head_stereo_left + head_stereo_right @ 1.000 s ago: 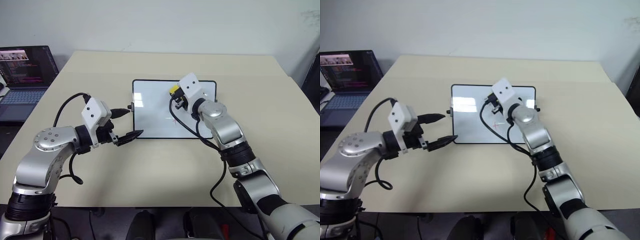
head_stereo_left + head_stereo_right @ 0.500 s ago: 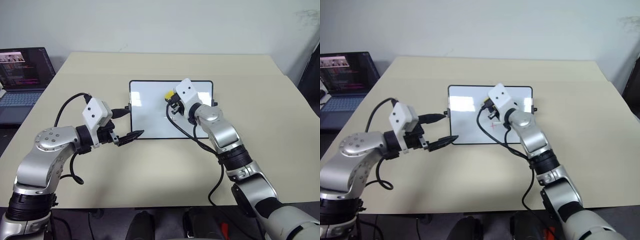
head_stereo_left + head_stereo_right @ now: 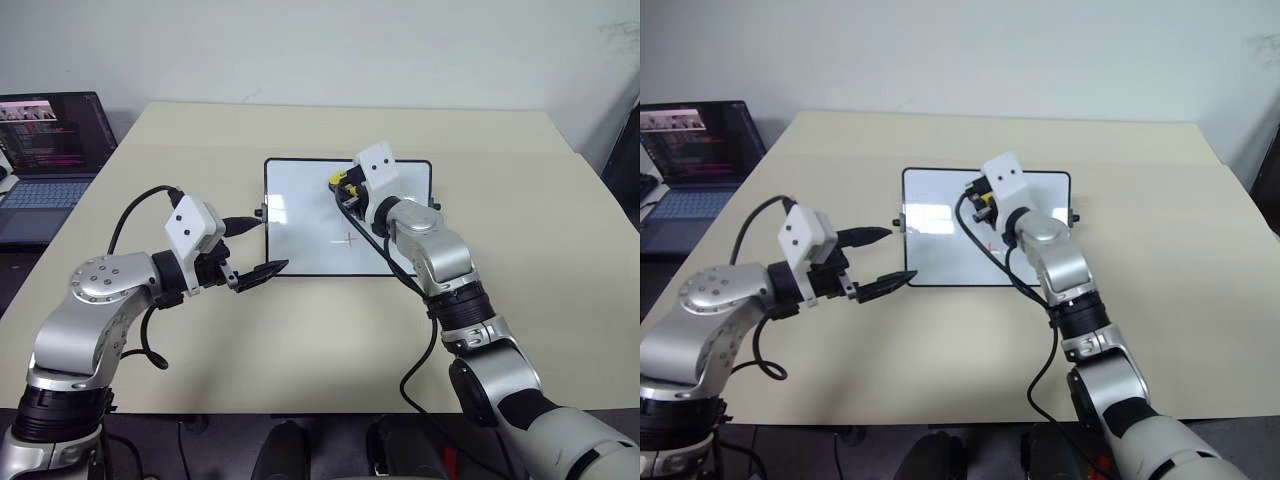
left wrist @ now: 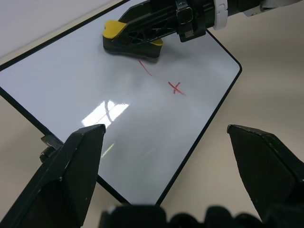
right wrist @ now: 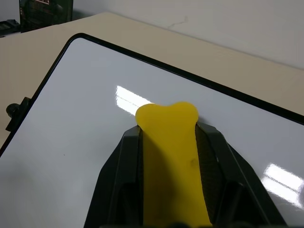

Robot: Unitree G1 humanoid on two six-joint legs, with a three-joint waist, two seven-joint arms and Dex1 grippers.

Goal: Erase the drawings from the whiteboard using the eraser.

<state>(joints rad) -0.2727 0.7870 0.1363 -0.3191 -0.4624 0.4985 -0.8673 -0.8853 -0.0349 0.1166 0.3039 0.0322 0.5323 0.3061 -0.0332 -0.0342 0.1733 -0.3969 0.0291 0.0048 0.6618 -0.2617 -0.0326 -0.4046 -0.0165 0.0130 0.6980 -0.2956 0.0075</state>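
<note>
A broad beige rectangular table carries the scene, with a small glossy white whiteboard in a thin black frame lying flat near its middle. Off the table's far left corner, well apart from the whiteboard, sits an open dark laptop with lines of text on its screen. The silver left arm ends in the left gripper, which hangs just off the whiteboard's left edge, its two black fingers spread wide with nothing between them. The right gripper reaches over the whiteboard's far half, its jaws clamped tight on a small oblong yellow eraser with a black underside; the eraser's black face rests on the white surface near the far edge. The drawings in thin red marker lie on the whiteboard nearer the robot than the eraser: a short slanting stroke just beside the eraser and a small cross a little farther toward the near right corner.
</note>
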